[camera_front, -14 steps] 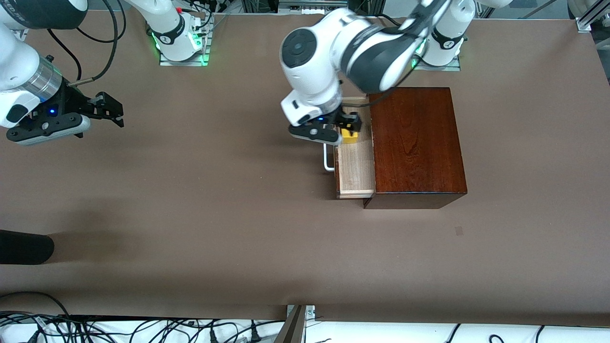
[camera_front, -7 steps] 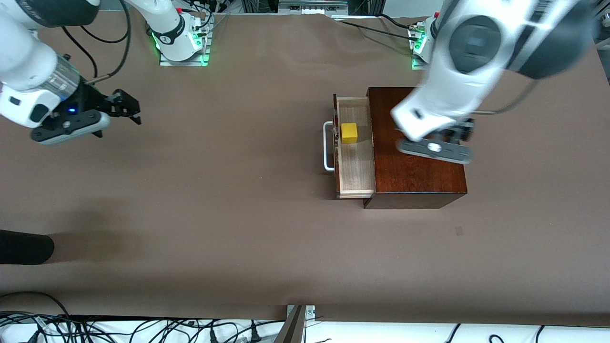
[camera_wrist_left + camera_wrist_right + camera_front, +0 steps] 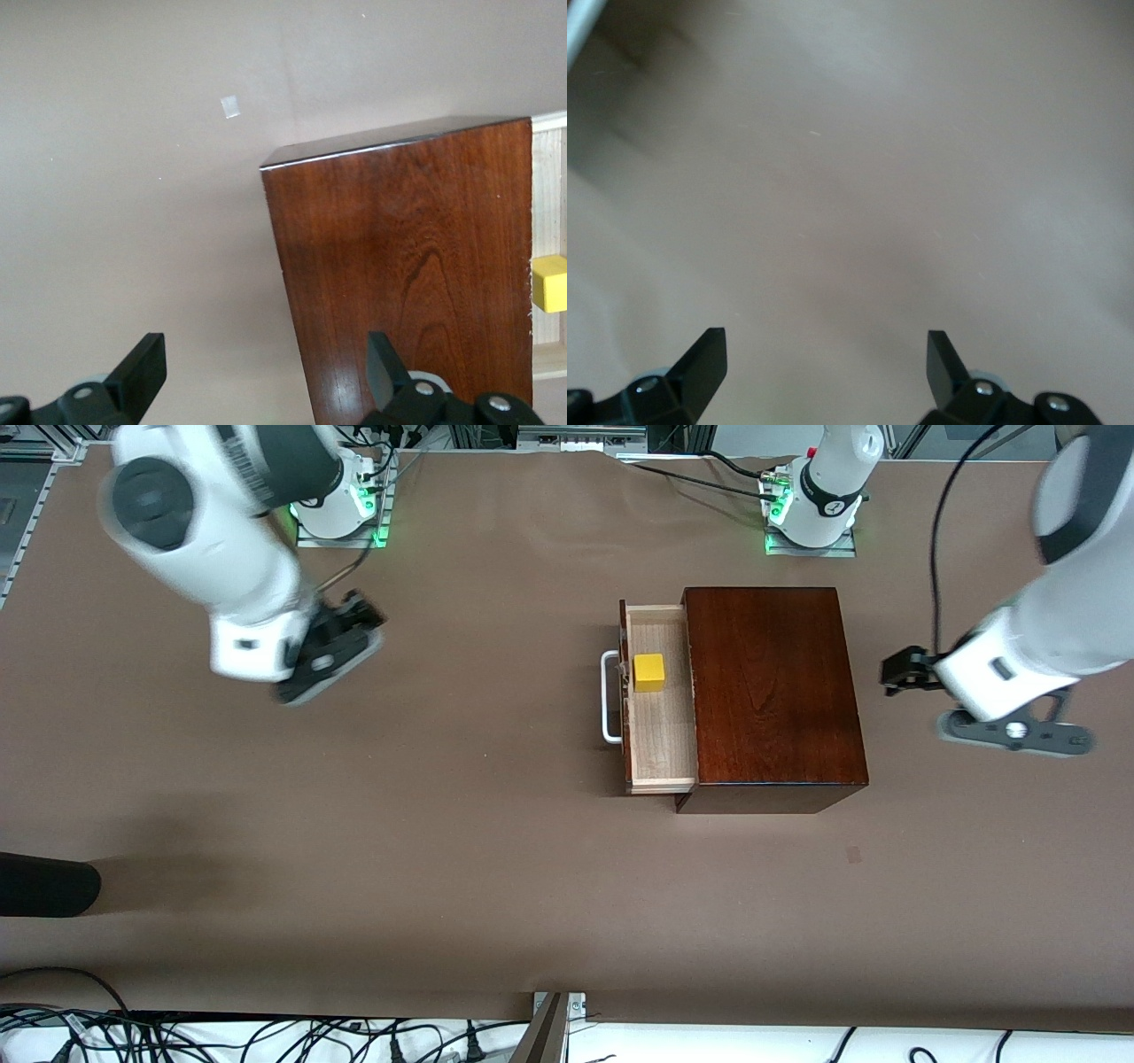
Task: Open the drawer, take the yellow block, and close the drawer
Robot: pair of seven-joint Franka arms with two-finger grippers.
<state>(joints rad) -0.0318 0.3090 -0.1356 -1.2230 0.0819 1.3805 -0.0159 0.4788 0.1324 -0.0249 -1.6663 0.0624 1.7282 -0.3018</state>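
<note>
From the front, the drawer (image 3: 660, 700) is standing open out of the wooden box (image 3: 771, 691), and the yellow block (image 3: 648, 672) is lying inside it, so taking and closing are not yet done. The left gripper (image 3: 895, 673) is hovering over the table beside the box; the right gripper (image 3: 341, 638) is hovering over bare table. In the left wrist view, the left gripper (image 3: 266, 372) is showing its fingers apart, empty. In the right wrist view, the right gripper (image 3: 826, 367) is also spread and empty.

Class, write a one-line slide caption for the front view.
Drawer open with the yellow block inside; left end effector and right end effector both open over bare table.
</note>
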